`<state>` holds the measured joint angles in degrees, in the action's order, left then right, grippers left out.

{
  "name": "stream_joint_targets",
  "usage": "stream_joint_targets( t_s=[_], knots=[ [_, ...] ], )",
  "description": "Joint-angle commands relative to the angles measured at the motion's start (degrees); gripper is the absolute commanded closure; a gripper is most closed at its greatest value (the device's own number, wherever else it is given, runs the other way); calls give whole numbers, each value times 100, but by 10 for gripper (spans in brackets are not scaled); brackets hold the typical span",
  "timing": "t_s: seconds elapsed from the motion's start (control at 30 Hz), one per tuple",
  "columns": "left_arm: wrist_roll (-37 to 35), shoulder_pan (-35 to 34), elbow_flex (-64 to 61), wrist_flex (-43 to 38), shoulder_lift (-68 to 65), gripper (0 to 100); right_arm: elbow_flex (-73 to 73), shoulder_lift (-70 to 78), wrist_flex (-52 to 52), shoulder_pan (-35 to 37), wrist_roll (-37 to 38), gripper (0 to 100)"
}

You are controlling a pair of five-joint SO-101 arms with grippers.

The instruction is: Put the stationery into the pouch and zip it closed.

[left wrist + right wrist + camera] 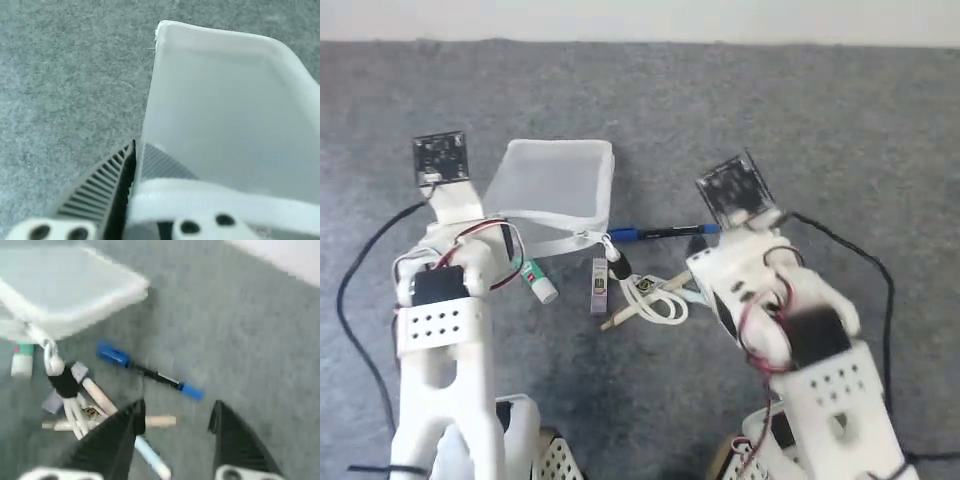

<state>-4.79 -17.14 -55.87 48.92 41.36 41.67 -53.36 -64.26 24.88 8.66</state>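
Note:
A white translucent pouch lies at the back left, its mouth facing the arms and its zipper pull on a black tab at the right corner. My left gripper is shut on the pouch's left edge. A blue-capped black pen lies just right of the pouch. My right gripper hovers open just short of the pen, nothing between its fingers. A green-and-white glue stick, a small purple eraser, a wooden pencil and a light blue pen lie in front of the pouch.
A looped white cord lies among the stationery. The grey carpet is bare behind and to the right. Black cables trail beside both arm bases.

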Motion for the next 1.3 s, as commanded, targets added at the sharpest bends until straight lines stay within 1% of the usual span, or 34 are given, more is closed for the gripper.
stream_joint_targets(
  t_s=[0.0,0.23,0.53,0.63,0.77,0.9,0.97,1.13,1.27],
  knots=[
    [-114,-44,338,70,158,991,-457,602,40,-119,-35,793],
    [-123,-167,382,97,158,991,-747,1657,347,-312,-607,794],
    [-123,-167,391,105,158,991,-1363,2949,479,-426,-1908,790],
    [-123,-167,391,105,158,991,-1565,3363,505,-426,-2215,790],
    [-123,-167,382,97,158,991,-1609,3978,963,-435,-2497,790],
    [-123,-167,382,97,158,991,-1635,4558,1314,-523,-2945,790],
    [-123,-167,382,97,158,991,-1688,4725,1341,-532,-3226,790],
    [-123,-158,382,88,158,991,-1793,4831,1341,-523,-4290,790],
    [-123,-149,382,88,149,991,-1943,4866,1297,-514,-4492,793]
  ],
)
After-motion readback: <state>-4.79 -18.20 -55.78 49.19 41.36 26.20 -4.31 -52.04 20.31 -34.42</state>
